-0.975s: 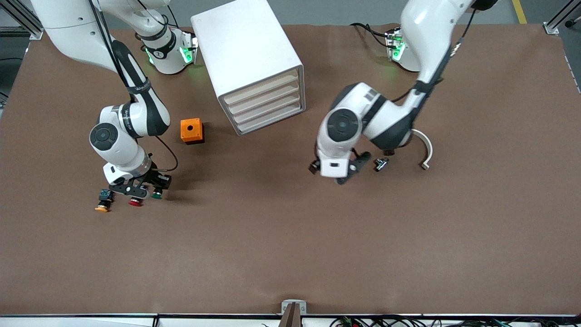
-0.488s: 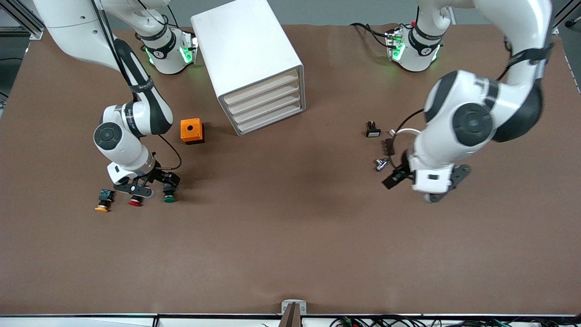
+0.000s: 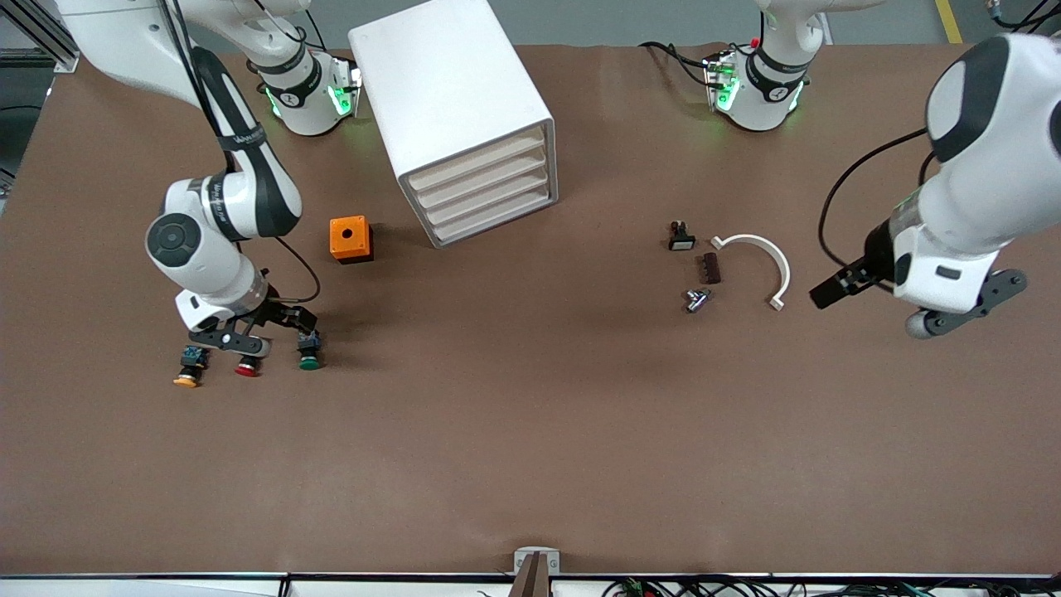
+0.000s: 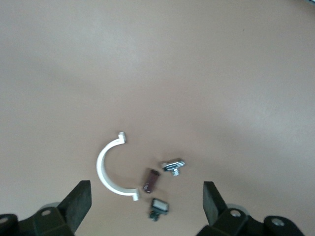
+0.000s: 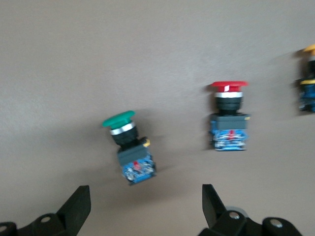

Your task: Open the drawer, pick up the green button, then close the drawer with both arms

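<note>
Front view: the right gripper hangs with fingers spread just above the button, which lies on the table beside the red-capped button. The drawer sits shut in the cabinet. The left gripper is spread, empty, near the white clamp.

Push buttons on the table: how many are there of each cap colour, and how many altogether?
Green cap: 1
Red cap: 1
Yellow cap: 1
Total: 3 push buttons, lying in a row at the right arm's end of the table.
</note>
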`<state>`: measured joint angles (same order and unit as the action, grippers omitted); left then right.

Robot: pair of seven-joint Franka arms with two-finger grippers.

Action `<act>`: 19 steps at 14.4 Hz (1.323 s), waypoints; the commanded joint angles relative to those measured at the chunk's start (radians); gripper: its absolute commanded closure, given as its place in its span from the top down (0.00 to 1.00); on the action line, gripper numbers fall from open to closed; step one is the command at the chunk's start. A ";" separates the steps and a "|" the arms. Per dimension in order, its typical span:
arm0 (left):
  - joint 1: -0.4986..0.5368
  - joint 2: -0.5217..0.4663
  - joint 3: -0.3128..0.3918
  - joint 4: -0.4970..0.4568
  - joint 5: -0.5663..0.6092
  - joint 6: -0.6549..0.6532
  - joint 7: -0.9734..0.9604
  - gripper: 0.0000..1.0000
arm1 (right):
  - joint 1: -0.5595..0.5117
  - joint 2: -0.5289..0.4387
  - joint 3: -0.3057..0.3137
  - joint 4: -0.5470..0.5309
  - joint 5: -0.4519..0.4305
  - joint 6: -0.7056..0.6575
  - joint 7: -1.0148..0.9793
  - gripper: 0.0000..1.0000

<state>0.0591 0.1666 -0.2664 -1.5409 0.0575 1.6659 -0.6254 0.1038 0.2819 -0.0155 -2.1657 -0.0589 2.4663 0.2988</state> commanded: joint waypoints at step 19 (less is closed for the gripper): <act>-0.096 -0.311 0.193 -0.158 -0.024 -0.141 0.489 1.00 | -0.216 -0.128 0.011 0.687 0.051 -0.961 -0.400 1.00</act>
<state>-0.0360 -0.0877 -0.0796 -1.6350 0.0474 1.4931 -0.1593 -0.1046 0.1207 -0.0100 -1.5358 -0.0056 1.5282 -0.1032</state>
